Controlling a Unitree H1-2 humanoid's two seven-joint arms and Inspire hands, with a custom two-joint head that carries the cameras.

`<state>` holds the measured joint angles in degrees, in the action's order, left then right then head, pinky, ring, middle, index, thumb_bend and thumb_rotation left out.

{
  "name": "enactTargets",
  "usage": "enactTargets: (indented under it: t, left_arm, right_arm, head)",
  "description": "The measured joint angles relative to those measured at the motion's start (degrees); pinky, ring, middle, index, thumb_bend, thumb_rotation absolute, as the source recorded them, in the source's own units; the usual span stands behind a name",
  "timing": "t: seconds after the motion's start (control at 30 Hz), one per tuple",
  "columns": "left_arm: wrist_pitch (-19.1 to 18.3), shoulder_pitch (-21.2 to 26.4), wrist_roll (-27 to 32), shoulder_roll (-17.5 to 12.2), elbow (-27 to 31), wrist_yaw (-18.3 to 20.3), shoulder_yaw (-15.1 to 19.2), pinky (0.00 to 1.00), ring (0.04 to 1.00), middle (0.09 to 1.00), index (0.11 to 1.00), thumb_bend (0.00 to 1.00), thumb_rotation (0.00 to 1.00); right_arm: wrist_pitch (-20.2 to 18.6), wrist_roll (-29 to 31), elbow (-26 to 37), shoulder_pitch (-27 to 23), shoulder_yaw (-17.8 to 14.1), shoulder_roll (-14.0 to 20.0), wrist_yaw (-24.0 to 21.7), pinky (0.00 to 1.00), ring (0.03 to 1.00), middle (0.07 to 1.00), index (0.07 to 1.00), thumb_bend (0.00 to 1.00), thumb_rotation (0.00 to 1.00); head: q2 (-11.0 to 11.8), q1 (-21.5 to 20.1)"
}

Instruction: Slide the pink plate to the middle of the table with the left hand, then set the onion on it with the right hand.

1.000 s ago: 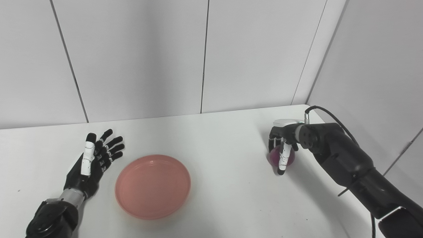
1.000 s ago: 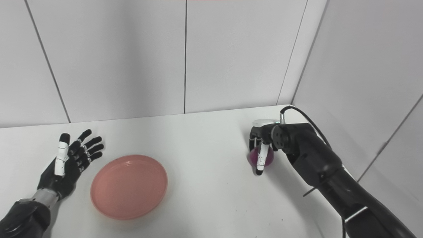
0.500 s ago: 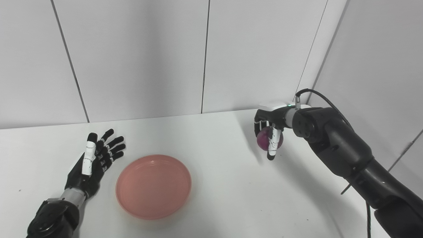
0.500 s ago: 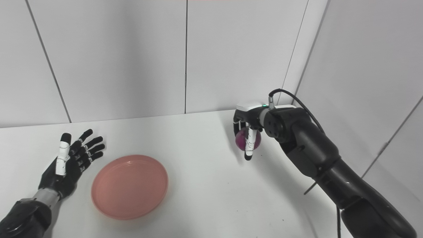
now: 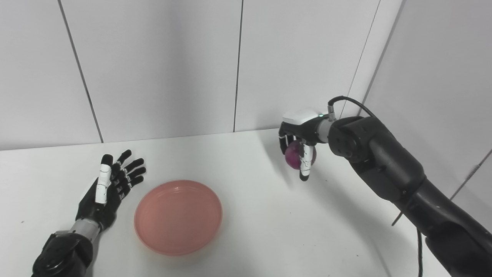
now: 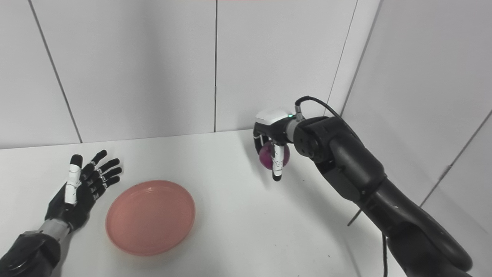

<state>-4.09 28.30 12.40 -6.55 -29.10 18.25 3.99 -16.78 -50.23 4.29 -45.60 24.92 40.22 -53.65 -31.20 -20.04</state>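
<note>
Right hand: the black robot hand with white finger segments (image 5: pixel 299 148) hangs palm-down above the far right part of the table, its fingers curled round the round purple onion (image 5: pixel 295 156).
Right hand grip: the fingers (image 5: pixel 305 166) point downward and wrap the front of the onion; one white-tipped finger reaches below the onion's underside.
Right wrist: a white cap with a small green light sits on top, and a black cable loops up and back from it.
Right arm: the thick black arm runs from the lower right corner up and leftward to the hand, bent at the wrist so the hand faces down.
Onion: held clear of the white tabletop (image 5: pixel 261 215), with its shadow on the surface below; well apart from the plate, off to the plate's right and farther back.
Left hand: the black robot hand with a white thumb segment (image 5: pixel 109 188) is spread, fingers fanned apart and pointing away toward the back wall, holding nothing.
Left hand placement: low over the table's left side, just beside the plate's left rim but not touching it.
Left arm: the forearm enters from the lower left corner.
Plate: the round shallow pink plastic plate (image 5: pixel 178 216) lies flat near the front, a little left of the table's middle, and it is empty.
</note>
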Motion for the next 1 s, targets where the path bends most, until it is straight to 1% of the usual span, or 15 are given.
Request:
enactTargets:
  t: [0.03, 0.1, 0.23, 0.3, 0.37, 0.43, 0.5, 0.57, 0.6, 0.63, 0.67, 0.77, 0.8, 0.87, 1.0]
  left_arm:
    - [0.0, 0.0, 0.0, 0.2, 0.0, -0.2, -0.1, 0.88, 0.864, 0.874, 0.950, 0.87, 1.00]
    - [0.0, 0.0, -0.1, 0.5, 0.1, -0.4, -0.3, 0.87, 0.861, 0.873, 0.944, 0.87, 1.00]
    - [0.0, 0.0, -0.2, 1.5, 0.3, -1.2, -1.0, 0.85, 0.843, 0.856, 0.932, 0.87, 0.99]
    - [0.0, 0.0, -0.2, 1.6, 0.4, -1.7, -1.3, 0.85, 0.843, 0.855, 0.929, 0.87, 1.00]
    - [0.0, 0.0, -0.3, 1.9, 0.4, -2.2, -1.6, 0.85, 0.845, 0.857, 0.928, 0.86, 1.00]
    - [0.0, 0.0, -0.4, 2.2, 0.6, -2.6, -2.0, 0.84, 0.843, 0.852, 0.922, 0.86, 1.00]
    - [0.0, -0.1, -0.8, 2.5, 0.8, -3.2, -2.3, 0.84, 0.838, 0.845, 0.918, 0.86, 1.00]
    - [0.0, -0.3, -1.4, 3.0, 1.2, -4.0, -2.6, 0.84, 0.840, 0.846, 0.920, 0.86, 0.99]
    - [0.0, -0.3, -1.4, 3.3, 1.4, -4.1, -2.7, 0.84, 0.841, 0.847, 0.920, 0.86, 0.99]
    - [0.0, -0.4, -1.5, 3.5, 1.5, -4.2, -2.8, 0.84, 0.841, 0.848, 0.921, 0.86, 0.99]
    - [0.0, -0.4, -1.5, 3.7, 1.5, -4.3, -2.9, 0.84, 0.841, 0.850, 0.922, 0.86, 0.99]
    - [0.4, -0.5, -1.7, 4.5, 1.4, -4.9, -3.3, 0.84, 0.839, 0.848, 0.925, 0.87, 0.99]
    - [0.7, -0.5, -2.1, 4.8, 1.4, -5.0, -3.4, 0.83, 0.835, 0.843, 0.922, 0.87, 0.98]
    - [1.0, -0.5, -2.6, 5.4, 1.3, -5.4, -3.6, 0.83, 0.833, 0.839, 0.918, 0.87, 0.98]
    - [1.0, -0.6, -2.8, 6.4, 1.4, -6.3, -3.7, 0.82, 0.832, 0.839, 0.914, 0.85, 0.99]
  right_arm:
    - [0.2, 0.0, 0.5, 0.0, 0.0, -0.5, 0.0, 0.40, 0.473, 0.491, 0.491, 0.53, 0.01]
    - [0.5, 0.0, 1.5, 0.0, 0.0, -1.8, 0.1, 0.39, 0.467, 0.490, 0.491, 0.53, 0.01]
    - [0.6, -0.3, 2.4, -0.5, 0.1, -4.0, -0.2, 0.41, 0.477, 0.489, 0.494, 0.53, 0.01]
    - [0.7, -0.5, 2.5, -1.3, 0.2, -5.1, -0.2, 0.40, 0.464, 0.477, 0.504, 0.53, 0.01]
    - [0.8, -0.6, 2.5, -2.0, 0.2, -5.8, -0.2, 0.39, 0.462, 0.473, 0.510, 0.53, 0.01]
    - [1.2, -0.6, 2.4, -2.7, 0.2, -6.8, -0.1, 0.39, 0.457, 0.474, 0.508, 0.53, 0.01]
    - [1.6, -0.5, 2.4, -3.2, 0.4, -7.9, 0.0, 0.40, 0.464, 0.478, 0.505, 0.53, 0.01]
    - [1.8, -0.5, 2.4, -3.6, 0.8, -9.4, 0.0, 0.40, 0.465, 0.479, 0.504, 0.53, 0.01]
    - [2.0, -0.4, 2.4, -3.6, 1.0, -10.0, 0.0, 0.40, 0.465, 0.479, 0.504, 0.53, 0.01]
    - [2.2, -0.4, 2.4, -3.6, 1.1, -10.5, 0.0, 0.36, 0.432, 0.462, 0.512, 0.53, 0.01]
    - [2.5, -0.3, 2.4, -3.6, 1.4, -10.9, 0.0, 0.35, 0.425, 0.457, 0.516, 0.53, 0.01]
    - [2.9, -0.3, 2.3, -3.7, 1.9, -12.5, 0.0, 0.33, 0.405, 0.444, 0.528, 0.53, 0.01]
    - [3.0, -0.1, 2.3, -3.7, 1.9, -12.9, 0.0, 0.37, 0.433, 0.451, 0.529, 0.53, 0.01]
    - [3.5, 0.4, 2.0, -3.8, 2.0, -13.7, 0.2, 0.39, 0.457, 0.459, 0.528, 0.53, 0.01]
    - [4.5, 1.2, 0.2, -3.9, 2.4, -15.2, 0.9, 0.40, 0.460, 0.468, 0.518, 0.53, 0.01]
  head:
    - [0.1, 1.4]
    - [0.1, 1.6]
    - [0.4, 4.9]
    - [0.4, 5.1]
    - [0.9, 7.5]
    - [0.9, 7.5]
    - [1.1, 10.2]
    - [1.1, 10.2]
    - [1.3, 11.8]
    - [1.4, 13.4]
    - [1.4, 13.4]
    - [1.6, 16.2]
    - [1.6, 16.2]
    - [1.8, 19.0]
    - [1.9, 20.3]
